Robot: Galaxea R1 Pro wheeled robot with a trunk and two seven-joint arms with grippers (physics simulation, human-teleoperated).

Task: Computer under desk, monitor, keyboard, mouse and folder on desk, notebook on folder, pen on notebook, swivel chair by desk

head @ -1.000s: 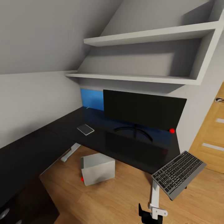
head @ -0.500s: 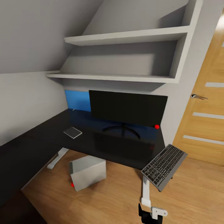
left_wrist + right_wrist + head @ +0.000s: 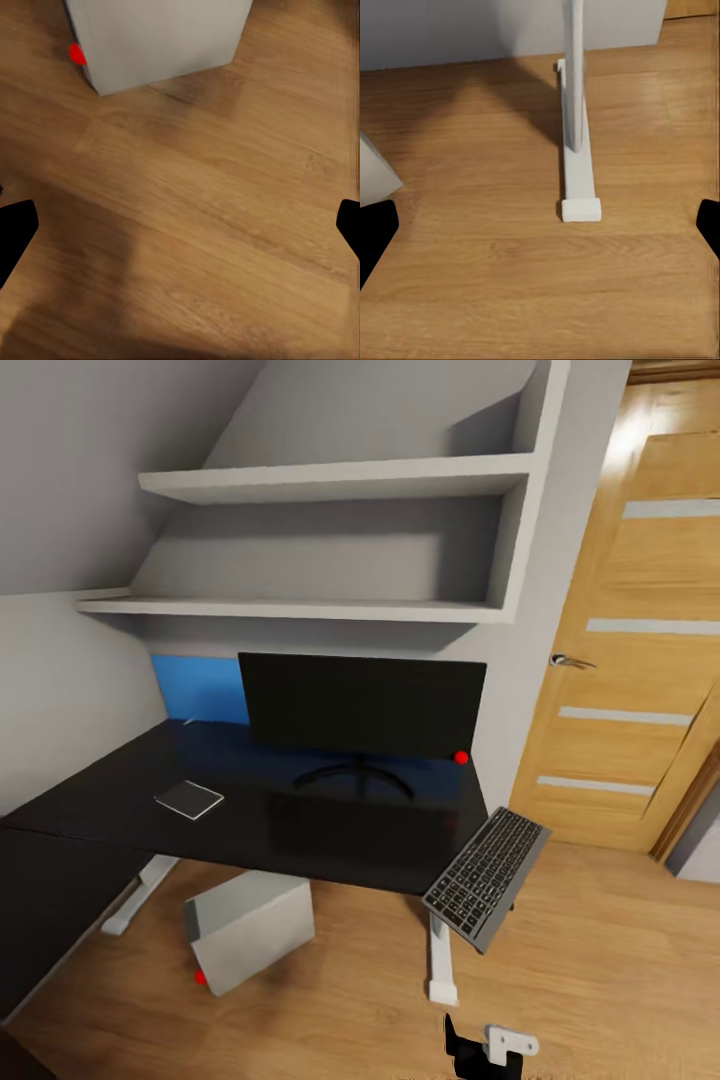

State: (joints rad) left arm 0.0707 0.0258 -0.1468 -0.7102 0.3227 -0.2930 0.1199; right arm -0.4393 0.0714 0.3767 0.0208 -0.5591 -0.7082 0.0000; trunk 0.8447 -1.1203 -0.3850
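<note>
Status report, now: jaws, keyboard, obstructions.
Both jaws open, empty, over floor. Keyboard tilted off desk right corner. Monitor on desk. Computer beneath.

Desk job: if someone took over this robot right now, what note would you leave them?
Open and empty over the floor: left fingers, right fingers.
Done: monitor stands on the desk.
Computer sits on the floor, partly under the desk's front edge.
Keyboard hangs tilted at the desk's right front corner, not lying flat.
Left: keyboard, mouse, folder, notebook, pen, chair.
</note>
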